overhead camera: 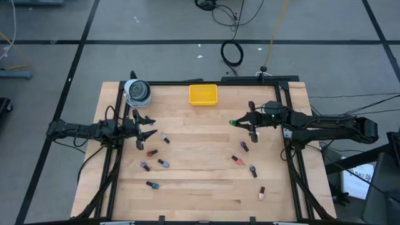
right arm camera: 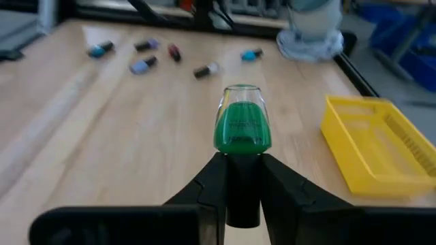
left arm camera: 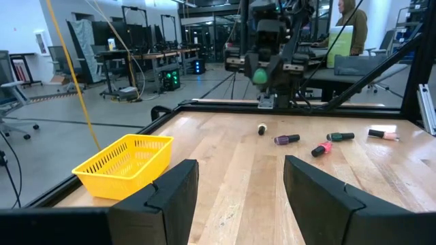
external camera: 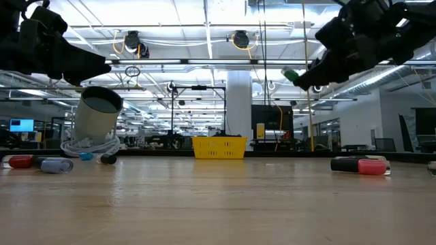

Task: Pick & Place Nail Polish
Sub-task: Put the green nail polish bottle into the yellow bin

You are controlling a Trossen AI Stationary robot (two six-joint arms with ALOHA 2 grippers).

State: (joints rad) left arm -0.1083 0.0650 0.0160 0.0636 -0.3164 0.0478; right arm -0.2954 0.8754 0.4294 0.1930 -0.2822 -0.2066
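My right gripper (overhead camera: 242,123) is shut on a green nail polish bottle (right arm camera: 242,126), held above the table's right half; the bottle also shows in the high view (overhead camera: 232,123) and the low view (external camera: 291,75). My left gripper (overhead camera: 144,127) is open and empty above the table's left side, its fingers wide apart in the left wrist view (left arm camera: 238,197). Several other nail polish bottles lie on their sides: one group near the left gripper (overhead camera: 150,152), one group at the right (overhead camera: 237,160). The yellow tray (overhead camera: 203,94) stands at the far edge. My right gripper pinches the green bottle's dark cap (right arm camera: 242,178) between its two fingers (right arm camera: 211,187). The fingers come about level from the table's right and lie along the bottle. The green body sticks out past the fingertips toward the table's left, lifted clear of the table.
A grey-white tub stands at the far left corner, with a loose coil at its foot (external camera: 88,146). A black frame (overhead camera: 284,144) edges the table. Bare wood lies between the two bottle groups and in front of the tray.
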